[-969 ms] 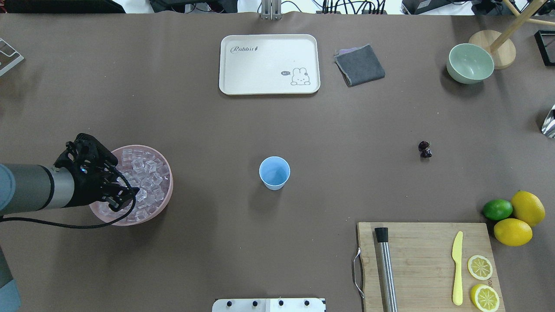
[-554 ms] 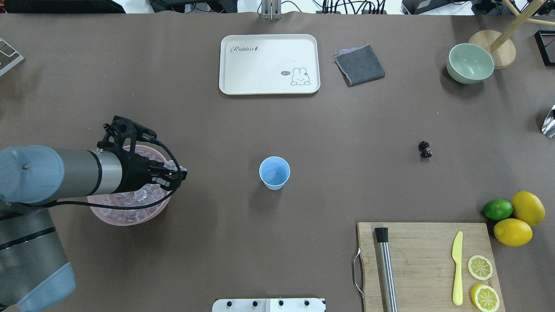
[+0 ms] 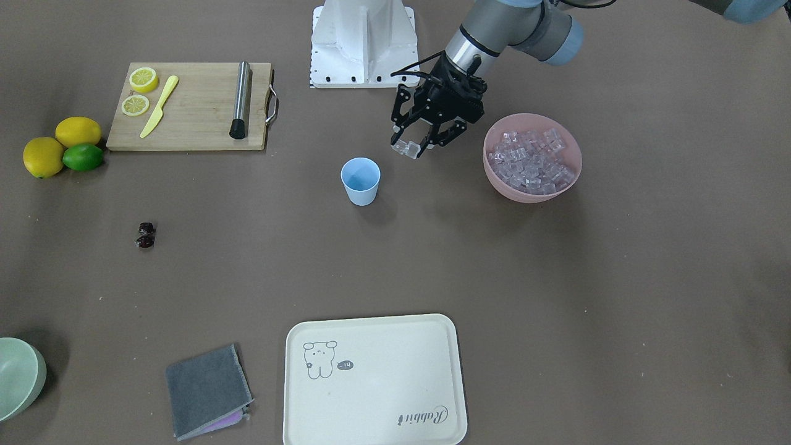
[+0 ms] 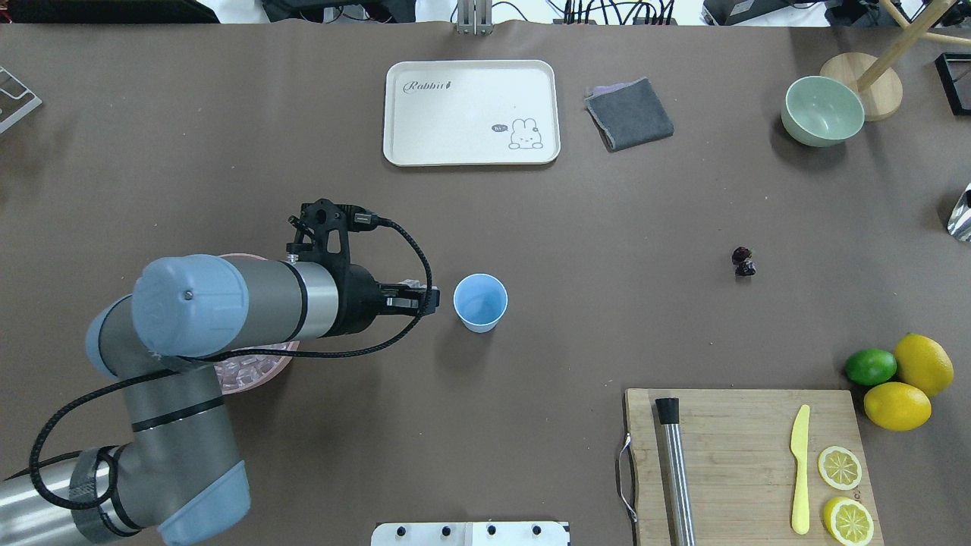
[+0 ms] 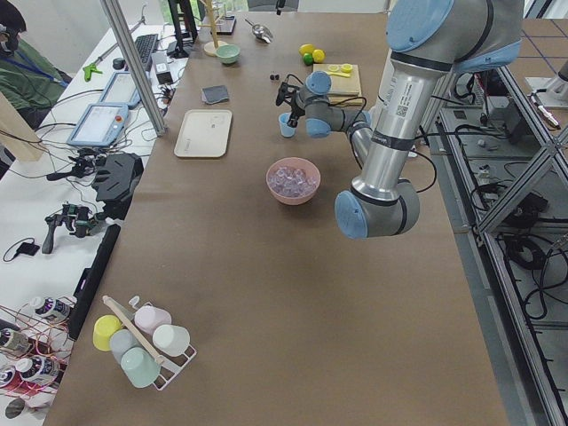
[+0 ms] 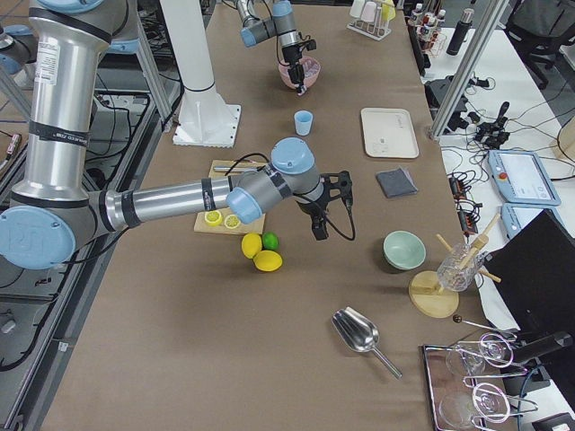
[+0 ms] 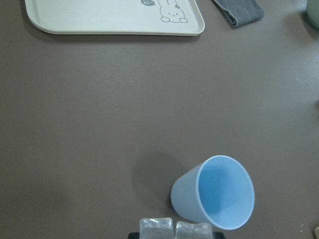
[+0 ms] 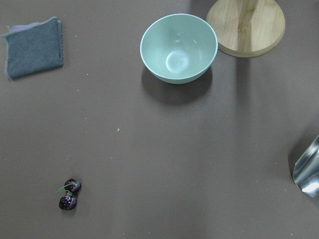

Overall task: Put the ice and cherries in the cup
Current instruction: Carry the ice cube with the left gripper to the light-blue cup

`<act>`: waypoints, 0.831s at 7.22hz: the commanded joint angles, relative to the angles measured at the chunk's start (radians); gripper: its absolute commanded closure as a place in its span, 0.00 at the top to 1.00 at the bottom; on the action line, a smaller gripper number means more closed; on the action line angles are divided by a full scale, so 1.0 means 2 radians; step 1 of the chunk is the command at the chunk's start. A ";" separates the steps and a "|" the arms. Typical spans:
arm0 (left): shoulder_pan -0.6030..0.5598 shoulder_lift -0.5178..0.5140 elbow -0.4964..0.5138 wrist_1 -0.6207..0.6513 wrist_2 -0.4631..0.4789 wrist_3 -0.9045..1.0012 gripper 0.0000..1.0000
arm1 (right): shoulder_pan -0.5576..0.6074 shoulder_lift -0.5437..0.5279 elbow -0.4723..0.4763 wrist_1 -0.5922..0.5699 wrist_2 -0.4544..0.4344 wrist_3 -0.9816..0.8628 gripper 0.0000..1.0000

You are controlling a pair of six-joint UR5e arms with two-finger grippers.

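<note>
Left gripper (image 3: 411, 148) hangs above the surface, fingers pinching clear ice cubes (image 7: 155, 228); the wrist view shows two side by side. The cup (image 3: 360, 180) stands upright just ahead of the gripper, a shade off to one side. Its blue inside looks bare, so no ice is in yet. Behind the gripper sits the pink bowl (image 3: 525, 193), heaped with the rest of the cubes. The cherries (image 4: 744, 262) lie on the surface well beyond the cup, untouched. The right gripper (image 6: 319, 229) is out that way, its jaws open and empty. First ice load looks close to delivery; more ice perhaps, and the cherries entirely, are left to do.
</note>
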 commanded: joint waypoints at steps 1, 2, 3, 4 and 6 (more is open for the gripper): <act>0.021 -0.051 0.045 -0.001 0.032 -0.032 0.00 | 0.000 -0.001 0.000 0.006 0.000 0.000 1.00; 0.021 -0.067 0.063 -0.002 0.033 -0.038 0.00 | 0.000 -0.006 0.000 0.015 0.000 0.000 1.00; 0.021 -0.068 0.067 -0.003 0.045 -0.038 0.00 | 0.000 -0.011 -0.001 0.018 0.000 0.000 1.00; 0.026 -0.068 0.068 -0.003 0.046 -0.038 0.00 | 0.000 -0.011 0.000 0.018 0.001 0.000 1.00; 0.029 -0.069 0.066 -0.003 0.046 -0.038 0.00 | 0.000 -0.011 0.000 0.018 0.000 0.000 1.00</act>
